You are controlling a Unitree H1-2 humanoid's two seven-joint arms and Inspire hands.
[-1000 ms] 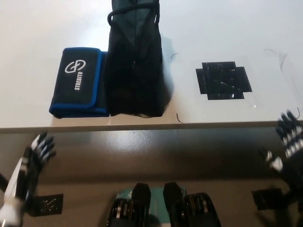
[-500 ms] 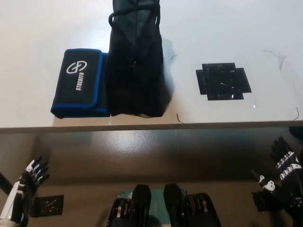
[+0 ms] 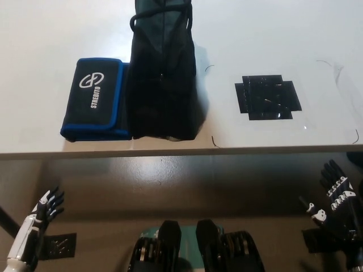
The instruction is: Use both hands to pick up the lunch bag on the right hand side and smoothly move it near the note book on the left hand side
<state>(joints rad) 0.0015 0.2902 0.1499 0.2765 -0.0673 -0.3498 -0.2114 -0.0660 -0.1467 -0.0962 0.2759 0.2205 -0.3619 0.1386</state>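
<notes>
Now, your white left hand (image 3: 41,211) hangs below the table (image 3: 272,34) edge, down and left of the lunch bag (image 3: 163,73), fingers spread, holding nothing. Your black right hand (image 3: 336,199) sits low on the other side, well right of the bag, likewise splayed and empty. The black lunch bag stands upright on the table, its left side touching the blue-edged notebook (image 3: 95,98); the black tape square (image 3: 267,96) lies bare, well right of the bag. Judged from this, the bag is already placed beside the notebook. Nothing left to carry; park both hands clear of the table edge.
</notes>
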